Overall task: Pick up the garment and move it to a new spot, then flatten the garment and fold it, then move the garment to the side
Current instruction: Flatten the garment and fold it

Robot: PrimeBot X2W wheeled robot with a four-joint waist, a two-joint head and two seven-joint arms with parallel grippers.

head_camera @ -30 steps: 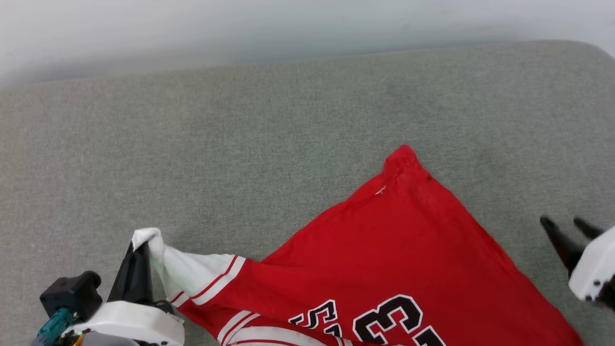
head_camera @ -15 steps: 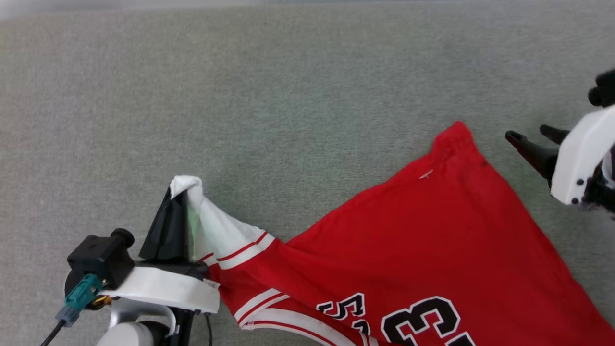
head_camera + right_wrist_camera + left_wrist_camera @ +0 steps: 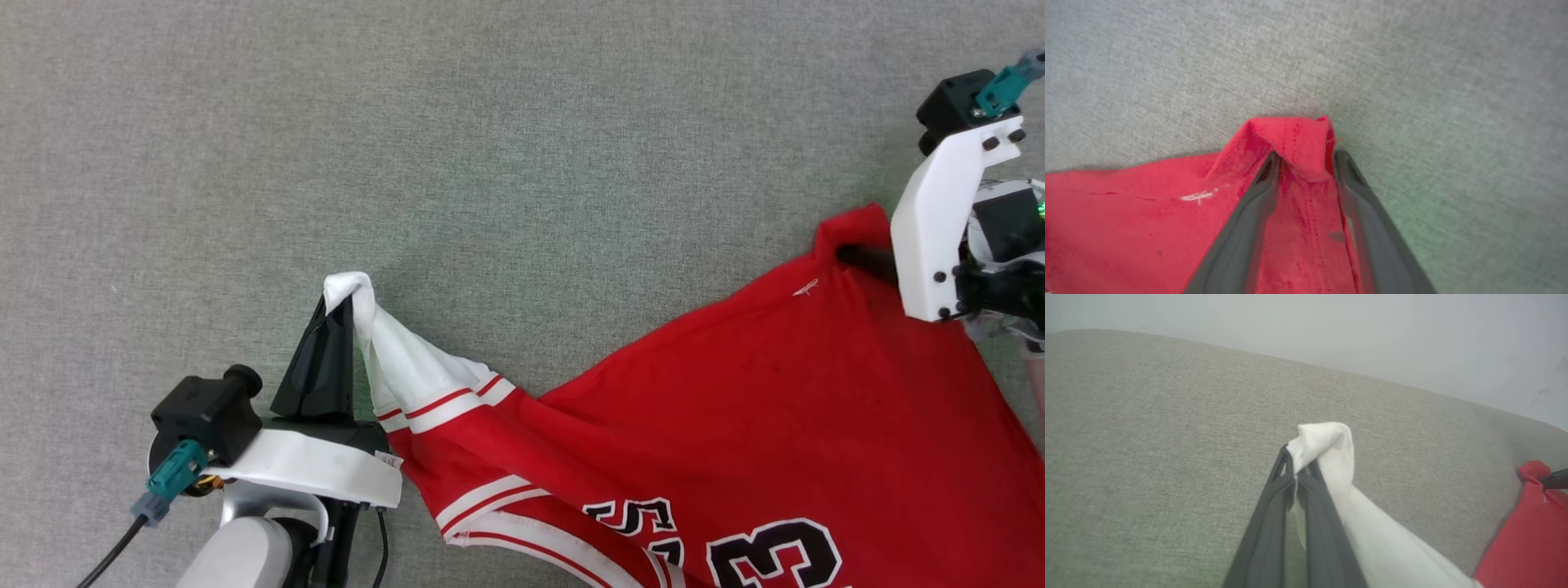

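Note:
The garment, bright red with black and white numbers and white, red-striped sleeves, lies spread over the grey cushion at the lower right. My left gripper is shut on the end of one white sleeve and holds it lifted off the surface, its fingers pinching the cloth. My right gripper stands at the garment's far red corner, with its fingers apart on either side of the bunched corner. In the head view that gripper is mostly hidden behind its white wrist mount.
A grey woven cushion surface stretches wide to the far side and left of the garment. In the left wrist view its rounded far edge meets a pale wall. A black cable trails from the left wrist.
The head camera has tilted down, shifting the whole picture. My right gripper has come in from the right to the garment's red corner and now straddles it. The left keeps its hold on the sleeve.

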